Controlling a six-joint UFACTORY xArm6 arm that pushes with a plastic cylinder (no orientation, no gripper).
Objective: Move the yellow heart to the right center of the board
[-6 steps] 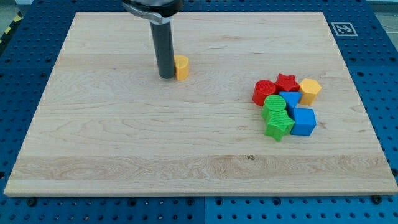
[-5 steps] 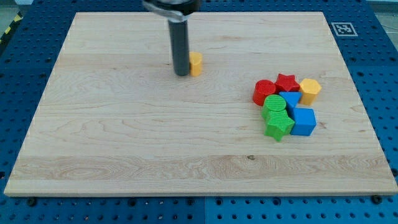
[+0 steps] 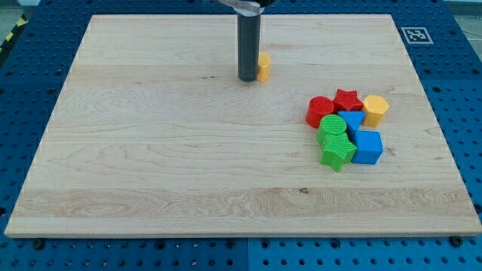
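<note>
The yellow heart lies on the wooden board near the view's top, a little right of the middle. My tip touches its left side, and the dark rod hides part of the block. The heart stands well to the upper left of the block cluster at the view's right.
A tight cluster sits at the right centre: a red cylinder, a red star, a yellow hexagon, a blue block, a blue cube, a green cylinder, a green star. A marker tag lies off the top right corner.
My tip and the yellow heart have slid together to the view's right and slightly up. The cluster has not moved.
</note>
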